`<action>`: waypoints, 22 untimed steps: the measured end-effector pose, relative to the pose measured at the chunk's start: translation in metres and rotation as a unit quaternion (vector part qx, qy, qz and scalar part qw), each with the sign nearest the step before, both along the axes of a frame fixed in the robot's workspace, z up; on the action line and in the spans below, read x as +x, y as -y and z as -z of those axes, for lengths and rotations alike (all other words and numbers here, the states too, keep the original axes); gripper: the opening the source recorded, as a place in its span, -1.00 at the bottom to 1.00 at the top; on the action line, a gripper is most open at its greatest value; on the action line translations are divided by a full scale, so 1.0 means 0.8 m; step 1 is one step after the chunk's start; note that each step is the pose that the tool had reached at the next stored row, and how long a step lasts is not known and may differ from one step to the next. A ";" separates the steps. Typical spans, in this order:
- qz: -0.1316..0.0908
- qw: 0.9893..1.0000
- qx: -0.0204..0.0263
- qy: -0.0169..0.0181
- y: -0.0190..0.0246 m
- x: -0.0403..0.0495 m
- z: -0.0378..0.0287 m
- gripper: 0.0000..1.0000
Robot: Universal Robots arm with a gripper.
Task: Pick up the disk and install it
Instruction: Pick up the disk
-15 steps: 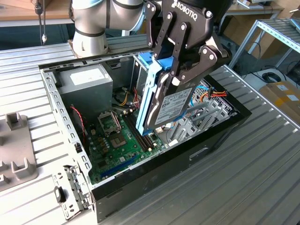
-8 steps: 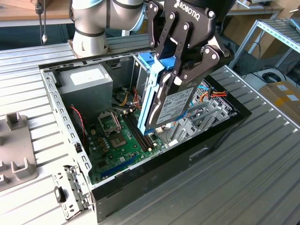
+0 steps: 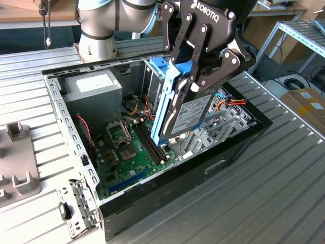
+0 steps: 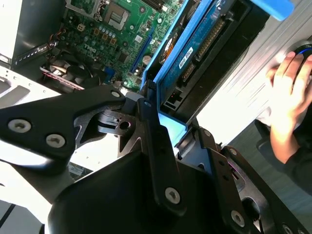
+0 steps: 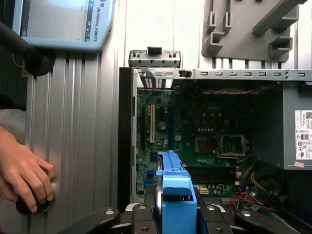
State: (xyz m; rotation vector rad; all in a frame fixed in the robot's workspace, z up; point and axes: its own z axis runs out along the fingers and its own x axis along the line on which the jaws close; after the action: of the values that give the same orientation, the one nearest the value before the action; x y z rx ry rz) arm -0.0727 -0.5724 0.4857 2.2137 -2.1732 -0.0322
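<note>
Exterior view: the ribbed metal table (image 3: pixel 284 203) carries an open computer case (image 3: pixel 167 201) with its motherboard (image 3: pixel 122 152) bare. Above it the claw (image 3: pixel 199 81) is clamped on the disk (image 3: pixel 190 119). The disk hangs clear of the board, tilted on edge with its label outward, just beside the metal drive cage (image 3: pixel 151 84). The pick-up looks done, and the step in hand is carrying the disk to install. Seating it, I judge, calls for squaring the light-blue frame (image 3: pixel 165 101) with the cage opening before any push.

exterior view: high, oblique over open case (image 3: pixel 203 188) | both wrist views: close, looking down | shared: disk (image 3: pixel 190 114), motherboard (image 3: pixel 122 152)
</note>
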 end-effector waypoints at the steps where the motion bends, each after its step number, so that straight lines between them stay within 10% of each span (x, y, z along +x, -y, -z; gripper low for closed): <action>1: 0.000 1.000 0.000 0.000 0.0000 0.000 0.0000 -0.26; 22: 0.000 1.000 0.000 0.000 0.0000 0.019 0.0004 -0.26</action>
State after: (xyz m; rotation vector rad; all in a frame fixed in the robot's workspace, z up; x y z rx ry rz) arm -0.0577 -0.5723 0.4854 2.2137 -2.1732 -0.0321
